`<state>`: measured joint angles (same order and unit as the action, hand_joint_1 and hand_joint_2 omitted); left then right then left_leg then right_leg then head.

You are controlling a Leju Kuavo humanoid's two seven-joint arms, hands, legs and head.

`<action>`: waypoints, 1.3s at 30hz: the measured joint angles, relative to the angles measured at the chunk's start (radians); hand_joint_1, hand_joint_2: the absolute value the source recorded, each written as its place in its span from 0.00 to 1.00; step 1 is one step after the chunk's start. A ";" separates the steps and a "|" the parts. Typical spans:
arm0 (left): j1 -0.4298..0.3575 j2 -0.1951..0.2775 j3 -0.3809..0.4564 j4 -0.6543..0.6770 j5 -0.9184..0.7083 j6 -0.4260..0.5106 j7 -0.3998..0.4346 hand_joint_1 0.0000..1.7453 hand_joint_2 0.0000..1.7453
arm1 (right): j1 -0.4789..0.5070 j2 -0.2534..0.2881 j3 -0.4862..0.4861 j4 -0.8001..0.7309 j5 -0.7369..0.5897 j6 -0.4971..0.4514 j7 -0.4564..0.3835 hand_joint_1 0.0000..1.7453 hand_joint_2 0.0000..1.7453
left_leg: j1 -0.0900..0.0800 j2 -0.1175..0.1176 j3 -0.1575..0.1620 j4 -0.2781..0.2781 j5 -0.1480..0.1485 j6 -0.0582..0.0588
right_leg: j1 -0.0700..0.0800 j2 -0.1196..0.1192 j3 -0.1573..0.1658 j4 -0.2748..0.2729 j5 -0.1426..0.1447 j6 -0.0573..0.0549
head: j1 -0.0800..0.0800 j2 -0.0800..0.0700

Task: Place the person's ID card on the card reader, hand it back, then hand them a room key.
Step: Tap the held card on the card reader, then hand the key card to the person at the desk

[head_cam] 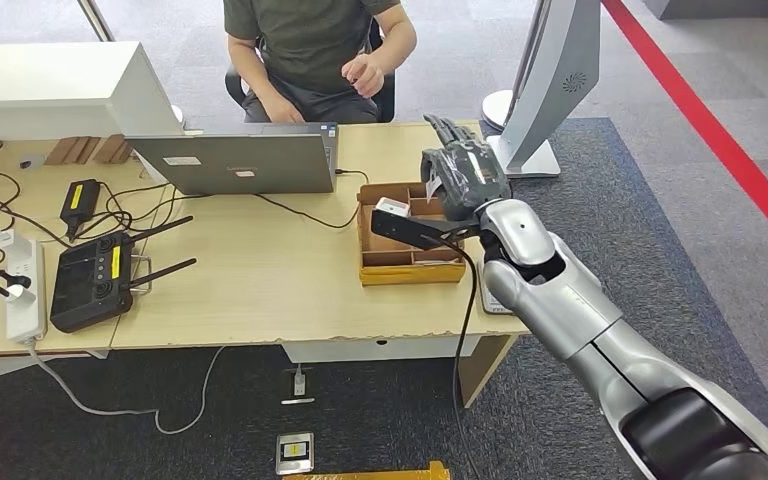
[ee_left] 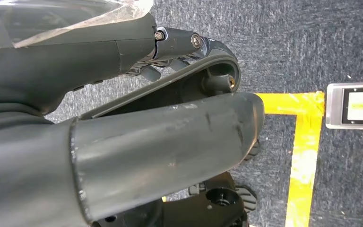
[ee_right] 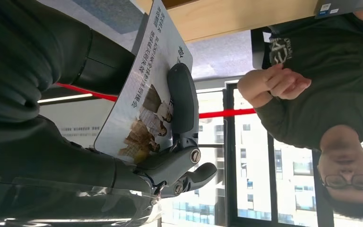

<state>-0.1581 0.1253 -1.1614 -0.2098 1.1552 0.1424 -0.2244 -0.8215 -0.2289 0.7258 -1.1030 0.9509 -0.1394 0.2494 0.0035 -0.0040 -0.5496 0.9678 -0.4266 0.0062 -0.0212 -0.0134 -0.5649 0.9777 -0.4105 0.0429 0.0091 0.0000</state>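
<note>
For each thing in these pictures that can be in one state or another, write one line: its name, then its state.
right hand: raised over the desk, holding a card
card: pinched in the fingers, printed face showing
left hand: hanging over the floor, grip unclear
laptop: open, lid towards the robot
cardboard tray: open-topped, on the desk
person's hand: loosely closed, raised
</note>
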 joint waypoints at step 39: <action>0.025 -0.001 -0.016 0.000 0.050 0.026 0.033 0.00 0.00 | -0.097 0.072 0.065 0.243 0.010 -0.073 -0.022 0.00 0.00 | 0.000 0.000 0.000 0.000 0.000 0.000 | 0.000 0.000 -0.001 0.000 0.000 0.000 | 0.000 0.000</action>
<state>-0.1327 0.1243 -1.1772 -0.2094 1.2054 0.1683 -0.1909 -0.9188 -0.1574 0.7912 -0.8599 0.9610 -0.2126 0.2276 0.0034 -0.0039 -0.5497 0.9679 -0.4266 0.0061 -0.0209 -0.0133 -0.5661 0.9775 -0.4105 0.0427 0.0092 0.0000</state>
